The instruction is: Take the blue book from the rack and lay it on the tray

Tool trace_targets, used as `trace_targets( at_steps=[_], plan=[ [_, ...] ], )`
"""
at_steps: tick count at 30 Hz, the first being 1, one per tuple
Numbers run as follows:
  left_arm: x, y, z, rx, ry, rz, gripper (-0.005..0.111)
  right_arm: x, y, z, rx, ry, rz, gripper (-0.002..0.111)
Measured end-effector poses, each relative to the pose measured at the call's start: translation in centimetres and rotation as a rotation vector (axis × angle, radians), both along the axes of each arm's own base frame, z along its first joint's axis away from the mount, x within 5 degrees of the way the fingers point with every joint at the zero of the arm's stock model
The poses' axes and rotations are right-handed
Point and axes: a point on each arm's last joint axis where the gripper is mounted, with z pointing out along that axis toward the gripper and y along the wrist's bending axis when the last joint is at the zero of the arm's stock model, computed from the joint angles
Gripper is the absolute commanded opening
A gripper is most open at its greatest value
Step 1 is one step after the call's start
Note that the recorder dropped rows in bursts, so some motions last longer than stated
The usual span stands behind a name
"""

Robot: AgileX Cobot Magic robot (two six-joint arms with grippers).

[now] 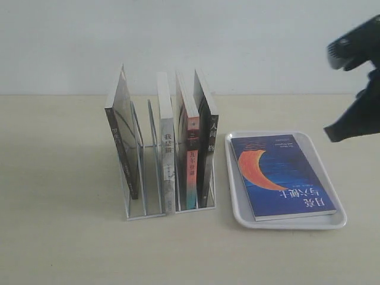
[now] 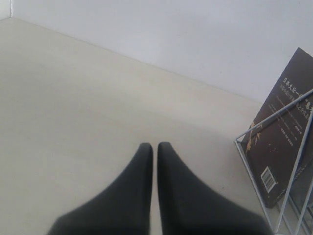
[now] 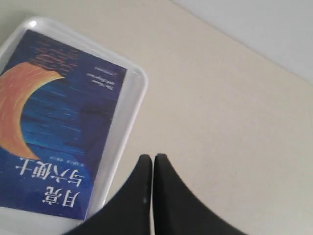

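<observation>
The task looks done: the book lies flat, cover up, inside the tray, which sits just right of the rack. Only pulling the arms clear seems left. The right gripper, pressed together and empty, hangs off the tray's right side, clear of the book. The left gripper, also pressed together, is over the desk, beyond the rack from the tray.

Soft, even light fills all three views, leaving only faint shadows beneath the rack. A small glare spot sits on a corner of the tray. The left gripper and right gripper read as featureless black, blurred toward the wrist views' edges.
</observation>
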Motion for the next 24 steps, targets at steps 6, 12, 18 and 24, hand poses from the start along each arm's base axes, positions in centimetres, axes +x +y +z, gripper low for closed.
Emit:
trace_targets(
  at_steps=[6, 12, 18, 24],
  plan=[
    [0.0, 0.0, 0.0, 0.000, 0.000, 0.000, 0.004, -4.5, -5.0, -0.9, 0.158, -0.109, -0.215, 0.001],
    [0.0, 0.0, 0.0, 0.000, 0.000, 0.000, 0.004, -9.8, -5.9, -1.0, 0.249, -0.323, -0.190, 0.001],
    [0.0, 0.0, 0.0, 0.000, 0.000, 0.000, 0.004, -14.8, -5.8, -2.6, 0.331, -0.497, -0.153, 0.001],
    [0.0, 0.0, 0.0, 0.000, 0.000, 0.000, 0.004, -18.3, -5.9, -6.4, 0.423, -0.608, -0.167, 0.001]
  ],
)
